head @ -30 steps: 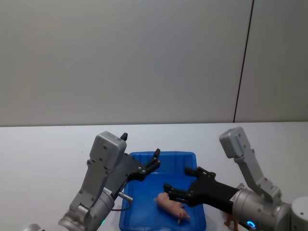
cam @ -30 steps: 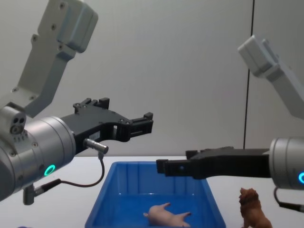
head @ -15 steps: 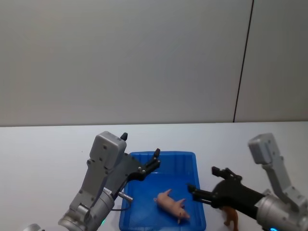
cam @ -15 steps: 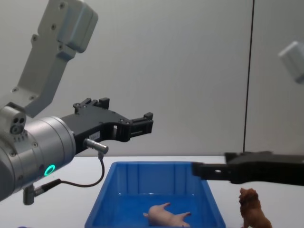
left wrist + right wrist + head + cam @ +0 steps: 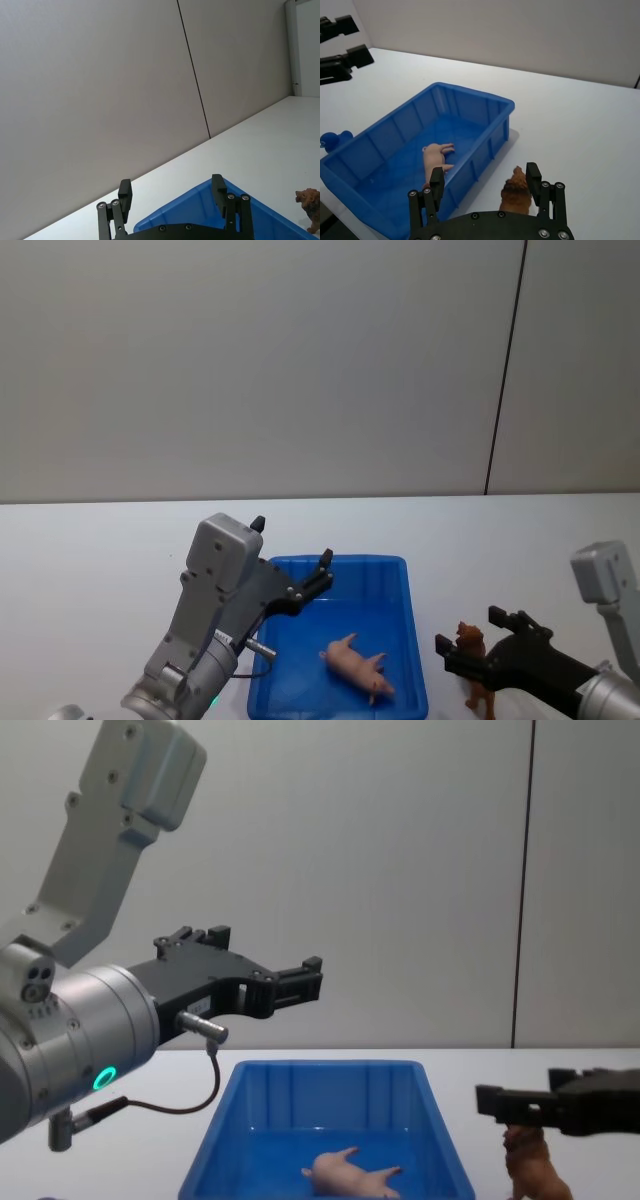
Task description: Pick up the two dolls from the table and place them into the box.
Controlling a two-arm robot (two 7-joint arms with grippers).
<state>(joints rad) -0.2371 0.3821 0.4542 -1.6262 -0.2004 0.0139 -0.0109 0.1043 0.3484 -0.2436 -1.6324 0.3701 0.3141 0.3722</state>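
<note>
1. The pink pig (image 5: 355, 668) lies on its side inside the box (image 5: 335, 562), toward its front right corner.
2. The brown lion (image 5: 516, 192) stands upright on the table (image 5: 100, 540), just beside the box's right wall.
3. The right gripper (image 5: 485, 180) straddles the lion, jaws wide apart, gripping nothing.
4. The left gripper (image 5: 322, 575) hovers above the box, spread and empty.
5. Risk: the lion sits off-centre, so 1 finger may topple it before both meet.

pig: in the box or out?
In. The pig lies on its side on the floor of the box, inside its walls.
</note>
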